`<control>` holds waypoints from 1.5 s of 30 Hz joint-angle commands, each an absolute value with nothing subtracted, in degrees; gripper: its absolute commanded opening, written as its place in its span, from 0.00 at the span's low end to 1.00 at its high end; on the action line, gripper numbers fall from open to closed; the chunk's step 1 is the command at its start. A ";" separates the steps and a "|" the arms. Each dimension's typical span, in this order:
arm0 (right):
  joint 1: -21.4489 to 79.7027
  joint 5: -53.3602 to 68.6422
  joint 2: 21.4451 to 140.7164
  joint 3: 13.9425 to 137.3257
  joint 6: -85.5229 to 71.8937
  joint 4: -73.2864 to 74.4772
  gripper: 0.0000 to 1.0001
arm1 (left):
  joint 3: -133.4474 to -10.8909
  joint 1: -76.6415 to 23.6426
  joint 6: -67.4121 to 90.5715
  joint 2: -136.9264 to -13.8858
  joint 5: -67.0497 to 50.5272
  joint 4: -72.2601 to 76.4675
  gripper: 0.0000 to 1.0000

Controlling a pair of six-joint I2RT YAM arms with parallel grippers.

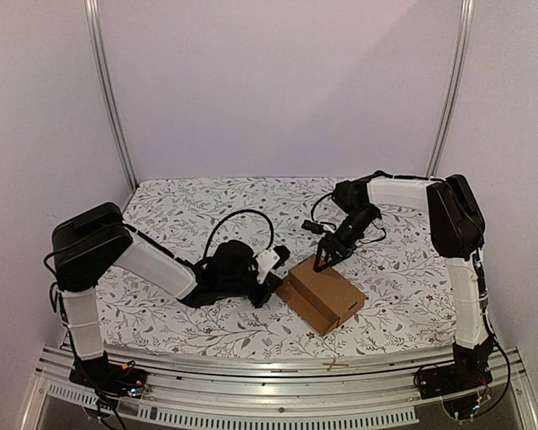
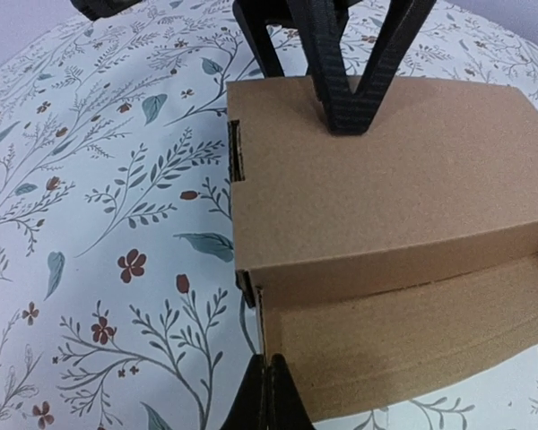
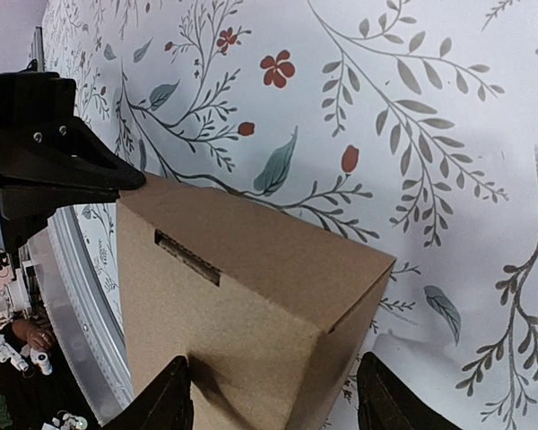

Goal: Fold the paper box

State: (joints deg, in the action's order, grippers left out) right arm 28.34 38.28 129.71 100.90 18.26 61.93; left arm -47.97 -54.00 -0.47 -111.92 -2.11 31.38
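Left gripper [image 2: 269, 396]: fingers pressed together, nothing between them. The tips sit at the corner of the paper box [image 1: 325, 298], touching or just short of the lower panel; the right wrist view shows the black tip against the box's upper corner.

Right gripper [image 1: 326, 261]: jaws stand well apart and are clamped on the box. It comes down onto the box from above. In the left wrist view one finger [image 2: 348, 98] rests its tip on the top face near the far edge, and another dark strut drops behind that edge. From its own camera the two fingers straddle one end of the box.

Paper box: plain brown card, formed into a rectangular carton and lying flat between the two grippers. A lower panel [image 2: 412, 340] juts out below the main body on the side facing the left gripper. A narrow slot [image 3: 188, 258] is cut in one face.

Beneath the box: a white floral cloth [image 1: 403, 291]. On the near side of the box, past the cloth's edge, runs a metal rail [image 1: 251, 369].
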 commanded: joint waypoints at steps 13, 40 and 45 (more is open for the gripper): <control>27.68 36.24 130.97 100.94 20.13 61.52 0.61 | -53.70 -53.77 5.36 -112.97 0.84 26.07 0.00; 32.21 35.30 129.14 101.16 23.63 61.52 0.59 | -68.74 -54.23 2.15 -116.14 -2.80 10.59 0.00; 33.46 35.94 129.35 101.50 23.73 61.47 0.59 | -72.60 -54.29 1.60 -117.76 -3.34 6.92 0.00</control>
